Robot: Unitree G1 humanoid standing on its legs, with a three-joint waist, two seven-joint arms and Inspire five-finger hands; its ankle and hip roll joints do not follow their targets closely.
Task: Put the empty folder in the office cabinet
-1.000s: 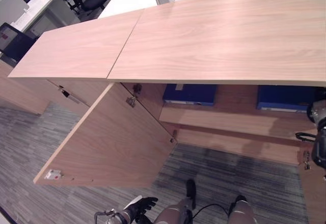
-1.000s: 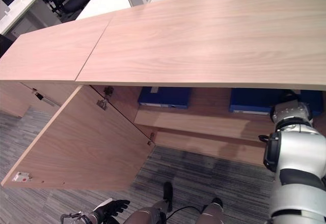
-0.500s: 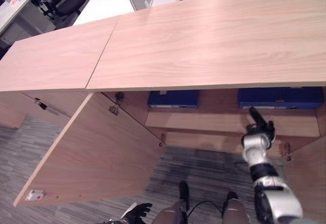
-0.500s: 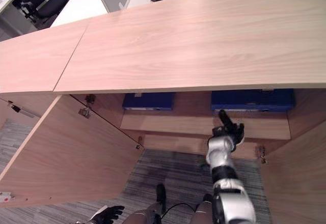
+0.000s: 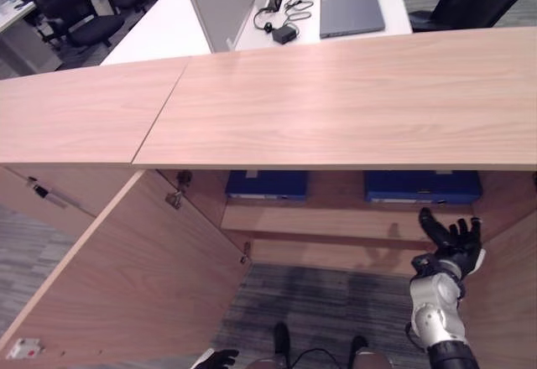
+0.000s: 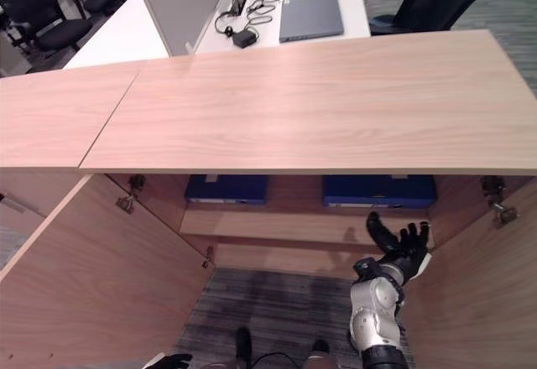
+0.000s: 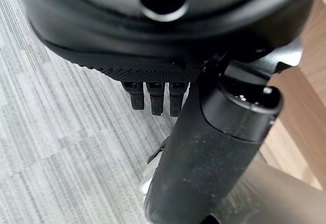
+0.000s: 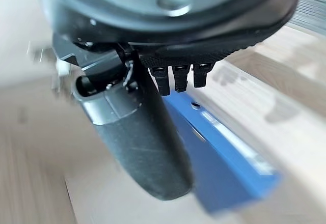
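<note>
with both dark blue flat folders (image 5: 422, 187) lying on the upper shelf of the open light-wood office cabinet (image 5: 336, 101), the right hand (image 5: 453, 247), fingers spread and empty, hovers at the front of that shelf, so placing looks done and shutting the doors seems next.

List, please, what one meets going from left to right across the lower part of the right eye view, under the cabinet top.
Open left cabinet door → left blue folder → right blue folder → right hand, fingers spread, holding nothing → right cabinet door.
</note>
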